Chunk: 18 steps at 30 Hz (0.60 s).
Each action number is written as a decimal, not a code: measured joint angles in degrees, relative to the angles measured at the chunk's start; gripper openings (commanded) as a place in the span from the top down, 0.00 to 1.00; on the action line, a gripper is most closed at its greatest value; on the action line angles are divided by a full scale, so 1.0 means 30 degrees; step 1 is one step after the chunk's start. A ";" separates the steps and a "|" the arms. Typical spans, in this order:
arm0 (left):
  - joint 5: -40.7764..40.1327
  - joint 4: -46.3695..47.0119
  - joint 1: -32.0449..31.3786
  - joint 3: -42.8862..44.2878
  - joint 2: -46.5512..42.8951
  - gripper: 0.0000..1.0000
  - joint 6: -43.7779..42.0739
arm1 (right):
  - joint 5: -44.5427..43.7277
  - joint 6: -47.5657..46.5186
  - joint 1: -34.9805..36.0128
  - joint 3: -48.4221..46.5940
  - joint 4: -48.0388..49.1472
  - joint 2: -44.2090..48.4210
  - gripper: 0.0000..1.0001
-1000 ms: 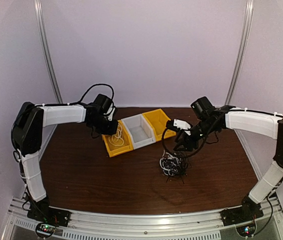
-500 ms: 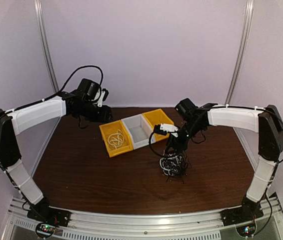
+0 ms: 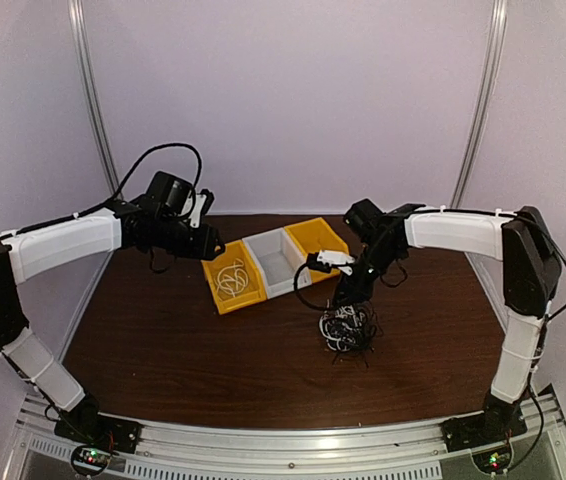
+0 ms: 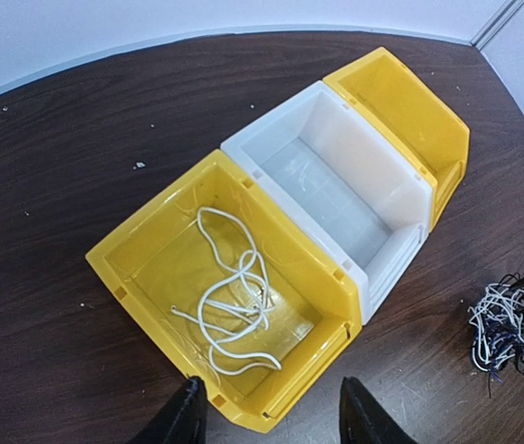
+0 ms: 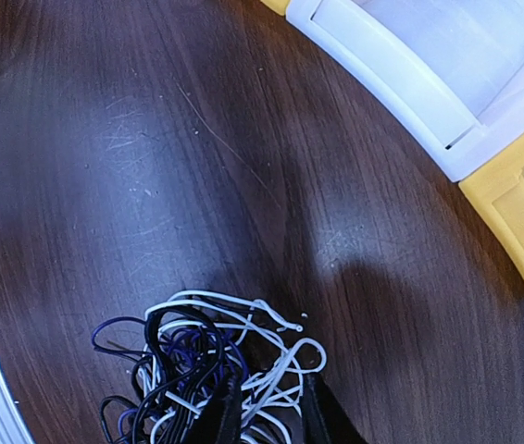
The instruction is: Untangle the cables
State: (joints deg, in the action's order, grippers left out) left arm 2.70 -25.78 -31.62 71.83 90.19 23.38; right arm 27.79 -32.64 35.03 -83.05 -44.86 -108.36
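Note:
A fist-sized tangle of cables [image 3: 346, 328], white, black and purple, lies on the brown table right of centre. It also shows in the right wrist view [image 5: 188, 370] and at the right edge of the left wrist view [image 4: 503, 328]. My right gripper [image 3: 348, 300] reaches down into the tangle's top, its fingers [image 5: 267, 407] narrowed onto a bundle of white strands. A separate white cable [image 4: 234, 310] lies loosely coiled in the left yellow bin [image 4: 151, 213]. My left gripper [image 4: 269, 407] hangs open above that bin's near corner, holding nothing.
Three bins stand in a slanted row at the back of the table: the left yellow bin [image 3: 233, 305], a white bin [image 3: 278, 262] and a right yellow bin [image 3: 318, 240]. The white bin [image 5: 401, 65] is a short way from the tangle.
My left gripper opened, rose off the left yellow bin and drew back left, leaving the white cable inside. My right gripper came down onto the tangle and its fingers narrowed.

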 measured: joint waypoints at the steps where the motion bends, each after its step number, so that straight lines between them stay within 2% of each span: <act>1: 0.0073 0.0109 -0.0015 -0.0080 -0.0029 0.50 0.0029 | -0.0007 0.0015 0.0000 -0.0131 -0.0131 -0.0138 0.77; 5: 0.0277 0.0335 -0.0117 -0.0255 -0.0233 0.50 0.0073 | -0.0015 0.0051 0.0000 -0.0539 -0.0750 -0.0525 0.81; 9: 0.0386 0.0605 -0.0182 -0.0357 -0.0474 0.50 0.0095 | -0.0058 0.0270 0.0022 -0.0947 -0.1282 -0.0801 1.00; 18: 0.1297 0.2171 -0.0663 -0.1049 -0.0852 0.50 -0.0211 | 0.0007 0.0517 0.0044 -0.1960 -0.2200 -0.0794 1.00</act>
State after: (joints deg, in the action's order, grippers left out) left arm 6.59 -19.27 -33.61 68.69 87.64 22.74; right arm 27.81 -31.09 35.16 -88.92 -51.46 -110.74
